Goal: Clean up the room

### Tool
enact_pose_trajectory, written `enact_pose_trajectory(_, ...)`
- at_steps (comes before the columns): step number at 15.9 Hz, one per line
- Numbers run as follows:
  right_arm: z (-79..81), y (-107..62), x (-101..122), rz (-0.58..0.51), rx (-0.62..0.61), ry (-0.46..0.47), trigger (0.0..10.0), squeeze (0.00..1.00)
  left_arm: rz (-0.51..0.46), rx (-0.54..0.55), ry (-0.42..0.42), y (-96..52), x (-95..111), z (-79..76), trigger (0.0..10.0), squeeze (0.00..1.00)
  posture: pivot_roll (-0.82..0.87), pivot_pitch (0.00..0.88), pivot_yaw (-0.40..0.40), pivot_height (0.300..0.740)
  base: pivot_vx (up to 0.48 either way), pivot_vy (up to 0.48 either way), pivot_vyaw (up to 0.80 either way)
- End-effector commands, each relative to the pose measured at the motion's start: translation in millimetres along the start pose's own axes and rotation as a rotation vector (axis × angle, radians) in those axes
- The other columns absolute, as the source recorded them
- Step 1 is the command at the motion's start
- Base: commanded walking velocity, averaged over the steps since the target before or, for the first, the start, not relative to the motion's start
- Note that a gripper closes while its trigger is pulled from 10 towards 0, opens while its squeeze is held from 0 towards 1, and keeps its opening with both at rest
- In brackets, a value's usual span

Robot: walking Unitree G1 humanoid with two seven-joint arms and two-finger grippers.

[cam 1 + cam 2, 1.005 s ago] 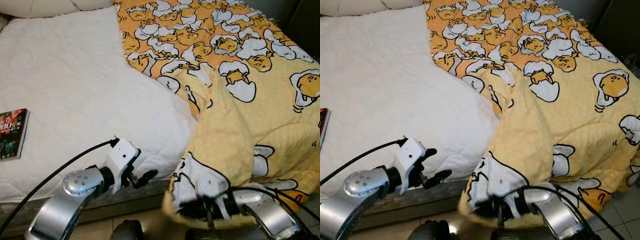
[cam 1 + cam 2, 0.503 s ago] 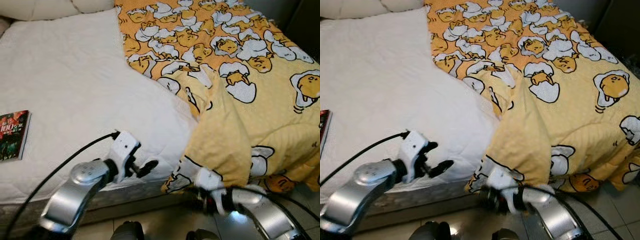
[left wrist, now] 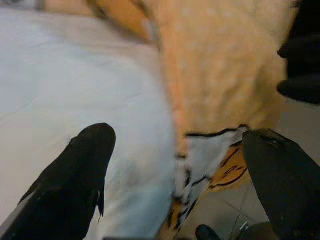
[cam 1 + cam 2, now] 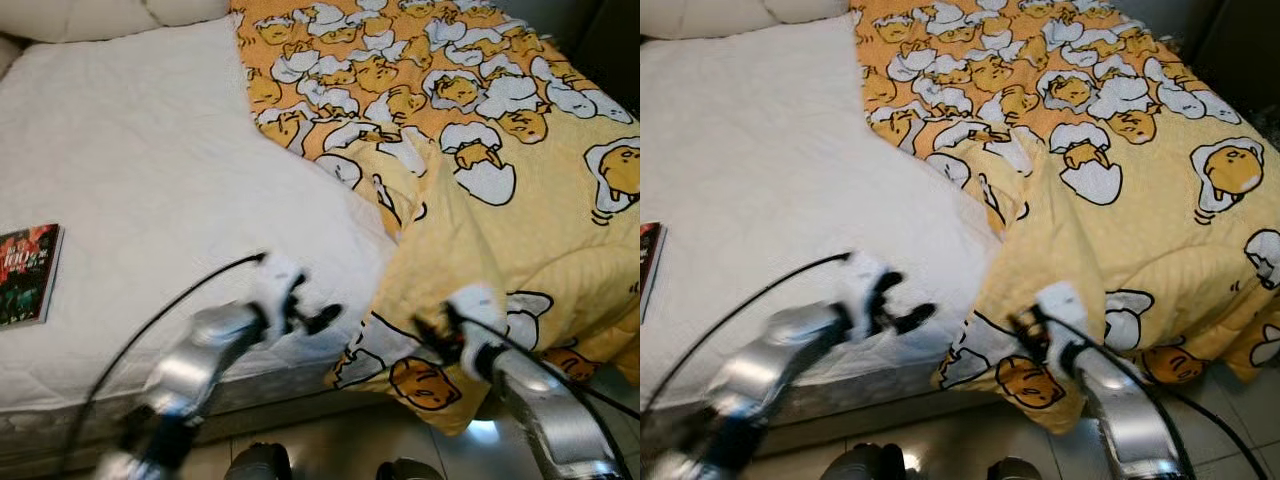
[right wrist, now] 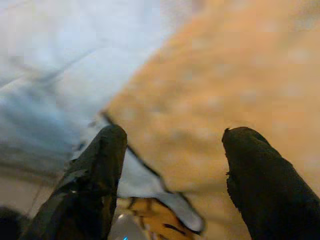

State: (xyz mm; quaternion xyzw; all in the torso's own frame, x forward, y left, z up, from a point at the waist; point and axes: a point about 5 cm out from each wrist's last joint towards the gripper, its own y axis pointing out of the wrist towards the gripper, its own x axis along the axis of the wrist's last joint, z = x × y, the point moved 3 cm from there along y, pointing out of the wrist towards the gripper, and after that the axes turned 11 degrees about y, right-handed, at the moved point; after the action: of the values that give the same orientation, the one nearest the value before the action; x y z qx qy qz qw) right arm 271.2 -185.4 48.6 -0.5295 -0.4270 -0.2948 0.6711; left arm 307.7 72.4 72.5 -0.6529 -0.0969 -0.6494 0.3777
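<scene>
the yellow egg-print blanket (image 4: 500, 150) covers the right half of your bed, its folded corner hanging over the front edge of the white mattress (image 4: 130, 170) toward the tiled floor (image 4: 330, 455). your right gripper (image 4: 432, 335) is raised just in front of that hanging corner, jaws spread wide with nothing between them. your left gripper (image 4: 318, 318) hovers over the mattress edge just beside the blanket's fold, jaws also wide apart and empty. a book (image 4: 25, 272) lies on the mattress, well apart to your left.

A white bed (image 4: 140, 170) carries a yellow egg-print blanket (image 4: 500, 130) and apparently a book (image 4: 25, 272).
</scene>
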Motion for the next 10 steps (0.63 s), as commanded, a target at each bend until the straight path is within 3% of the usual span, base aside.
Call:
enact_pose_trajectory(1,-9.9,-7.2,1.4,-0.012,-0.069,0.024,10.0,1.0,0.006,-0.007,0.019,7.2,-3.0,-0.1,10.0,1.0,-0.19,0.114,0.084,0.74,0.0,0.0,0.0)
enact_pose_trajectory(3,-25.6,-19.8,-0.5,-0.034,-0.177,0.058,10.0,1.0,-0.027,-0.021,0.02,24.8,1.9,-3.5,10.0,1.0,-0.24,0.12,0.076,0.74,0.0,0.0,0.0)
enact_pose_trajectory(6,-33.4,-35.1,-2.2,-0.049,-0.274,0.098,10.0,1.0,-0.005,-0.071,0.051,48.7,-0.9,-16.4,10.0,1.0,-0.29,0.149,0.078,0.74,0.0,0.0,0.0)
enact_pose_trajectory(7,-31.4,-39.5,-1.2,-0.055,-0.266,0.109,10.0,1.0,0.011,-0.065,0.033,56.3,-3.6,-18.3,10.0,0.49,-0.32,0.172,0.08,0.74,0.0,0.0,0.0)
enact_pose_trajectory(9,-28.4,-46.1,4.4,-0.07,-0.244,0.103,10.0,1.0,0.029,-0.049,-0.01,65.0,-6.8,-19.2,10.0,0.0,-0.35,0.202,0.081,0.74,0.0,0.0,0.0)
enact_pose_trajectory(10,-27.6,-49.6,7.0,-0.08,-0.234,0.104,10.0,1.0,0.038,-0.043,-0.013,67.1,-7.3,-19.7,10.0,0.0,-0.36,0.219,0.081,0.74,0.0,0.0,0.0)
